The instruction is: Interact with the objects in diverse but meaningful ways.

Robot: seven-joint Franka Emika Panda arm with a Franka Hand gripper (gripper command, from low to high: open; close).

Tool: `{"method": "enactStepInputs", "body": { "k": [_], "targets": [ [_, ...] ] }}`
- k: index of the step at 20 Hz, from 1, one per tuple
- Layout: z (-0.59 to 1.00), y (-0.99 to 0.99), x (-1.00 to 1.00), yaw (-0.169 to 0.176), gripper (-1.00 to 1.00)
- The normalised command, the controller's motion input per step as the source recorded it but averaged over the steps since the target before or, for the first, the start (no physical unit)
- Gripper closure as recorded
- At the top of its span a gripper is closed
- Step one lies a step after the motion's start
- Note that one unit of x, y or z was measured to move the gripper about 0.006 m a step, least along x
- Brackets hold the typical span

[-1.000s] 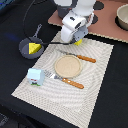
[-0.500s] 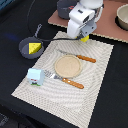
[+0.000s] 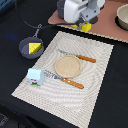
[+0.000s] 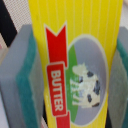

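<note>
The pincer (image 3: 84,25) is gripping the yellow butter box (image 4: 75,60) between its green-faced pads (image 4: 27,80), one pad pressing each long side, jaws closed to the box's width. The red BUTTER label and cow picture are facing the wrist camera, so the box is sitting lengthwise in the grasp, likely for a steady carry. In the exterior view both yellow ends of the box (image 3: 86,27) are poking out under the arm's white housing, one on each side of the finger; whether it is clear of the surface below is hard to tell at this blur.

Most of the rest is lying below or below-left of the pincer in the exterior view, on or beside the striped placemat (image 3: 100,80):
- one round tan plate (image 3: 67,65), centred on the mat
- two orange-handled utensils flanking it, one on the far side (image 3: 80,57), one on the near side (image 3: 67,80), set like a place setting
- one white-blue milk carton (image 3: 34,76), standing upright at the mat's edge
- one dark frying pan (image 3: 30,47) off the mat on the black worktop (image 3: 15,85), holding one cheese wedge (image 3: 33,47)
- one bowl-like pot (image 3: 122,16), off to the exterior view's right of the pincer, on the brown board (image 3: 107,25).
</note>
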Motion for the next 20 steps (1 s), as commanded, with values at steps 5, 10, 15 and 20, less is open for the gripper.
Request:
{"method": "enactStepInputs", "body": {
  "k": [5,10,15,20],
  "targets": [
    [0.12,-0.82,-0.24,0.017,1.00],
    [0.05,-0.94,-0.01,0.014,1.00],
    [0.00,-1.00,0.00,0.001,1.00],
    [0.06,-0.93,0.30,-0.001,1.00]
  ]
}}
